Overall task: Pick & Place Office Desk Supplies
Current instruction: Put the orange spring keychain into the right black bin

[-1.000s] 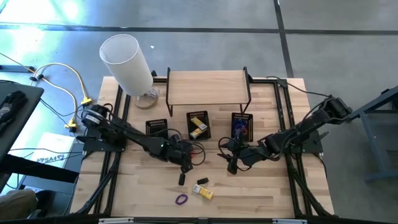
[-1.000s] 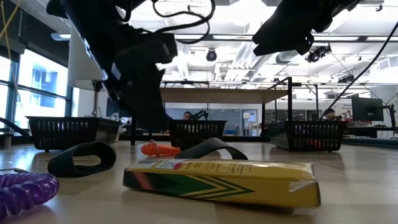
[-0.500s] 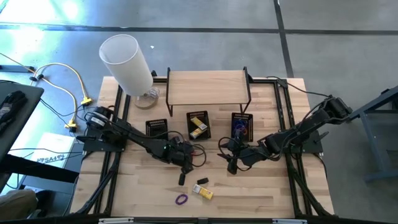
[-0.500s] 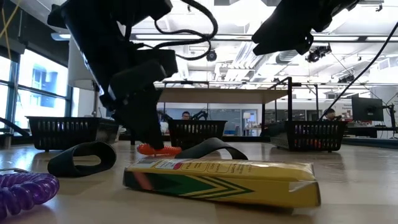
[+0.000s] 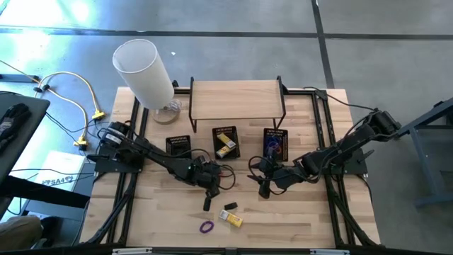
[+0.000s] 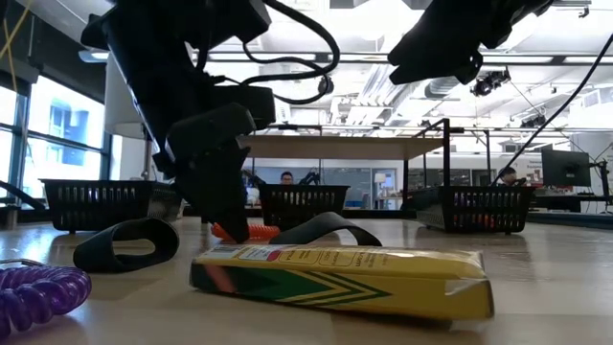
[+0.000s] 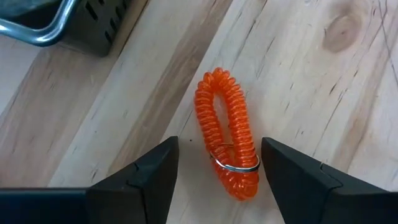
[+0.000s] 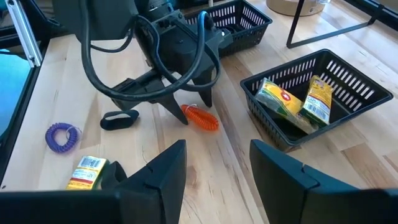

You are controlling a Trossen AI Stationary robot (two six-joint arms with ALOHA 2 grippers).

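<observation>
An orange coil band lies flat on the wood, also seen in the right wrist view and the low view. My left gripper is open and points down over it, one finger on each side, with bare wood showing between fingers and coil. In the high view it is at mid-table. My right gripper hangs open to its right, above the table. Nearer the front edge lie a black loop, a purple coil band and a yellow box.
Three black mesh baskets stand in a row behind the grippers: the left one, the middle one holding yellow packs, the right one. A wooden shelf and a tall white cylinder stand farther back. A second black loop lies beside the coil.
My left gripper has come down toward the table over the orange coil band, until its fingers stand on either side of it. The band and the other items have stayed where they were.
</observation>
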